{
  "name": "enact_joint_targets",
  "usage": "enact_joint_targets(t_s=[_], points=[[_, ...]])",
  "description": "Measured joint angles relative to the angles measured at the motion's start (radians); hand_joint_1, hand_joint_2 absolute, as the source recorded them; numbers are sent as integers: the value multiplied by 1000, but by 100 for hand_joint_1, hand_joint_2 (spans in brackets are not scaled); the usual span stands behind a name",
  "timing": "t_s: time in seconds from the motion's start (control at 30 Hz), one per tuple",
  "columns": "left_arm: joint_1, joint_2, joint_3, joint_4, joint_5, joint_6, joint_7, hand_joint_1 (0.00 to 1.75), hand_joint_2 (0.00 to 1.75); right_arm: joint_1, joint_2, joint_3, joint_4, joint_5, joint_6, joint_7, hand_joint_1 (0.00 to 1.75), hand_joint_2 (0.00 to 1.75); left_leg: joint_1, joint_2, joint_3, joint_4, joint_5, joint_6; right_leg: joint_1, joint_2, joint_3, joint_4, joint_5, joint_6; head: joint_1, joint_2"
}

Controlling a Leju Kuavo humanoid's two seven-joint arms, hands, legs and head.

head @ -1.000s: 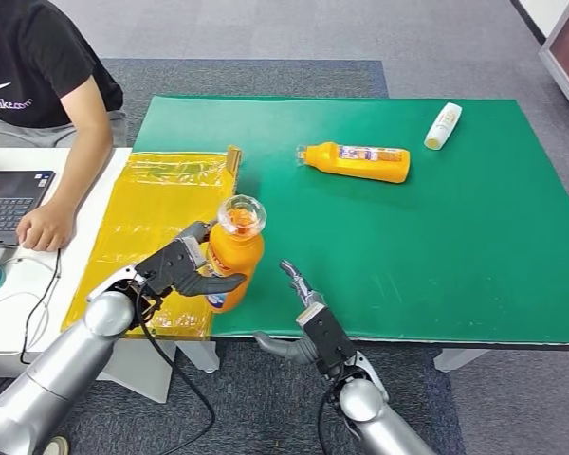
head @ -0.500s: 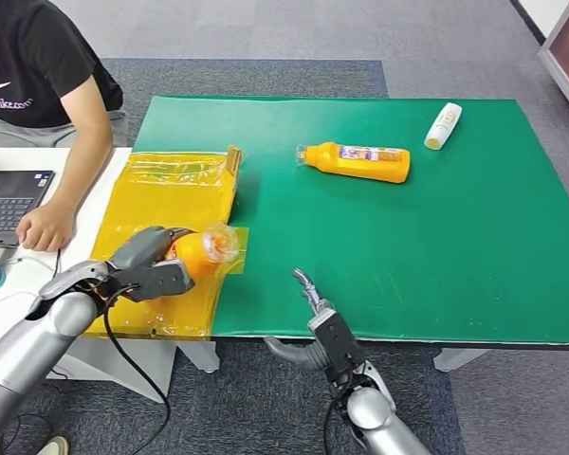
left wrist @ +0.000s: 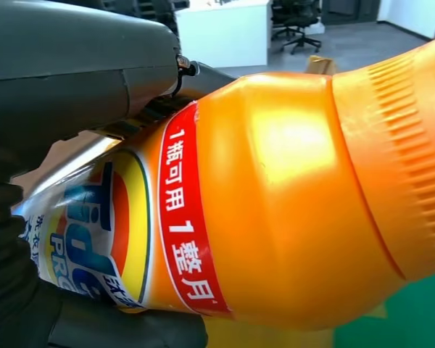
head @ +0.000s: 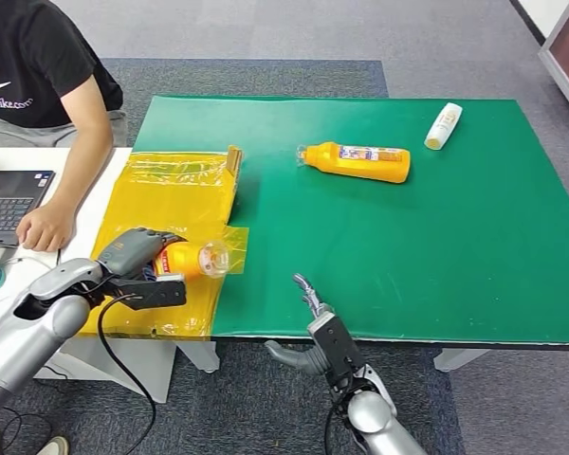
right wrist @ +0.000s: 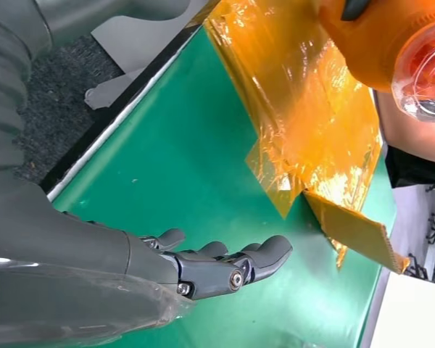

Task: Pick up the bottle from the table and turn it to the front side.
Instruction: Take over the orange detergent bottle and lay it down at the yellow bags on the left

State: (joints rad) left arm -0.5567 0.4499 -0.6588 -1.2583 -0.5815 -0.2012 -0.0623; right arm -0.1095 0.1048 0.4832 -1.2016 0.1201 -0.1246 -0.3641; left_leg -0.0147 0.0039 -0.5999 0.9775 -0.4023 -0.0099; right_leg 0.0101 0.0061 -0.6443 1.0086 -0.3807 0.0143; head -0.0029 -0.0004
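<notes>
At the near edge of the green bench (head: 411, 256), the right hand (head: 312, 301) is held empty with fingers spread. Further left, an orange bottle (head: 192, 258) is gripped on its side by the left hand (head: 135, 261), over the yellow sheet (head: 169, 194). A second orange bottle (head: 358, 161) is seen lying farther back

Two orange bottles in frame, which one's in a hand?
The orange bottle over the yellow sheet, gripped by the left hand. The other orange bottle lies untouched on the green table.
</notes>
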Motion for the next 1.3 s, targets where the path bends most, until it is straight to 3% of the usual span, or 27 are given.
enact_joint_targets(t_s=[0.5, 1.3], points=[[-73, -42, 0, 211, -93, 39, -4, 175, 175, 23, 2, -16, 0, 13, 21, 14, 0, 175, 0, 0, 0, 0, 0, 0, 0, 0, 0, 0, 1, -1, 0, 0], [-147, -193, 56, 504, -105, 107, -3, 175, 175, 0, 8, -6, 18, 10, 56, 22, 0, 175, 0, 0, 0, 0, 1, -2, 0, 0, 0, 0, 2, -2, 0, 0]])
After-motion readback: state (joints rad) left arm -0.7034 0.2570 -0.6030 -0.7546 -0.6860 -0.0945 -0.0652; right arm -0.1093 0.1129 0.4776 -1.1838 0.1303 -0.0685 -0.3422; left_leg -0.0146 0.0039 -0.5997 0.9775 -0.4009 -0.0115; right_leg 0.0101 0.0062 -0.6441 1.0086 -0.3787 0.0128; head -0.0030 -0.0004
